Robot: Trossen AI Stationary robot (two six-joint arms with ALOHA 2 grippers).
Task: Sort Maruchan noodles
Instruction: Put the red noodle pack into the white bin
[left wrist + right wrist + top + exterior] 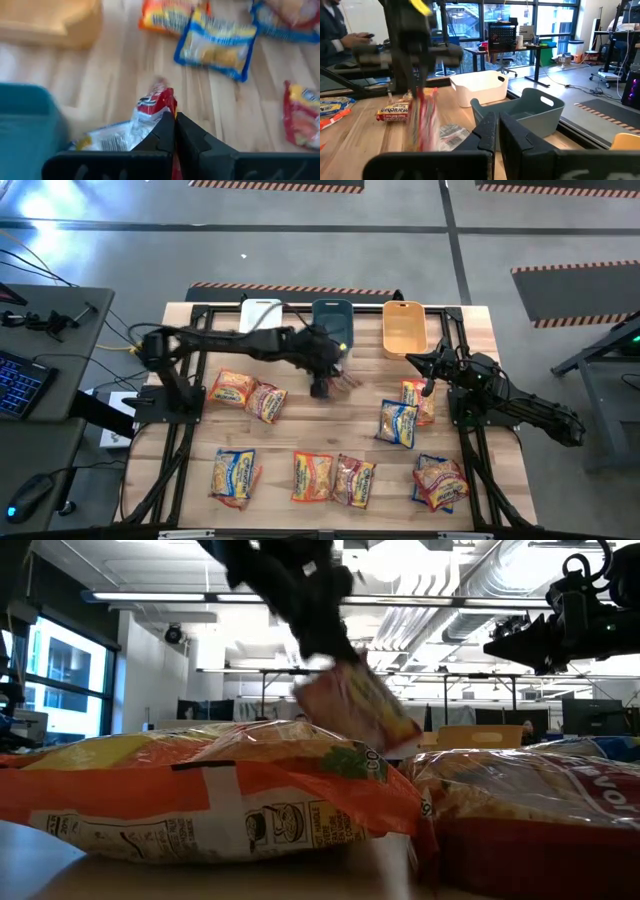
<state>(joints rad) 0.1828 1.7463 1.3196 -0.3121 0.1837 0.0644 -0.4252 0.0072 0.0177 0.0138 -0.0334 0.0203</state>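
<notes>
Item in hand: one pink-red noodle packet (156,102), pinched by its edge in our left pincer (322,385), whose fingers are pressed together on the wrapper. In the low view the packet hangs tilted in the air, clear of the desk (330,425).

Position: just in front of the teal bin (332,320), which stands between the white bin (261,314) and the orange bin (404,326) at the far edge.

Step, as we judge it: carrying a picked packet to its bin. Next move calls for bringing it over the bin that matches its kind, then spreading the fingers to drop it; which bin that is we cannot tell.

Right pincer (429,376): pressed together, empty, waiting near the orange bin.

Remaining stock: other packets (328,478) lie scattered across the desk, unsorted.
</notes>
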